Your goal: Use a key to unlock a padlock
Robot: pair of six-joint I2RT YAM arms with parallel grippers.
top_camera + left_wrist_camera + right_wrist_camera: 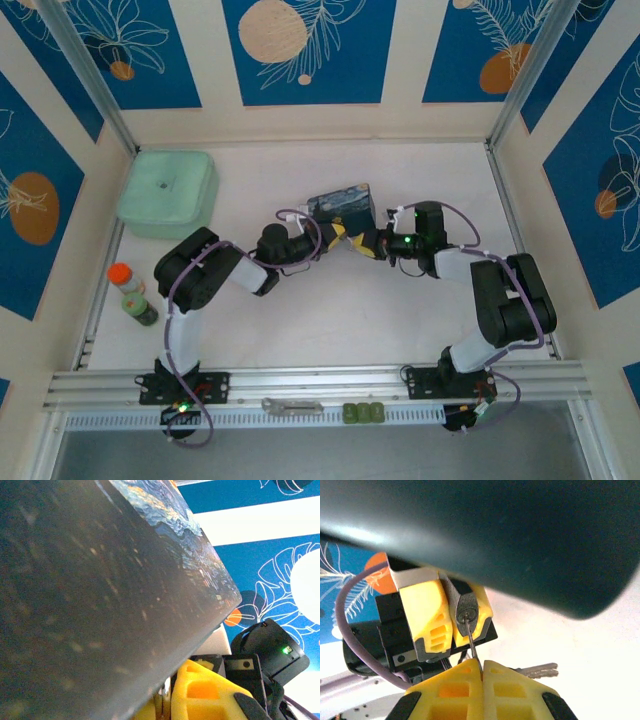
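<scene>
Beside the painted tin (pixel 340 205), the left end effector (pixel 460 630) was clamped on the padlock (pixel 466 611), its keyhole facing the other arm. The right end effector (pixel 482 672), pinched together on the key (pixel 471 642), apparently had the key's tip in that keyhole, ready to turn.

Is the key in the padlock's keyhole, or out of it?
In, it seems: the key runs from the shut right gripper up into the round keyhole of the padlock.
</scene>
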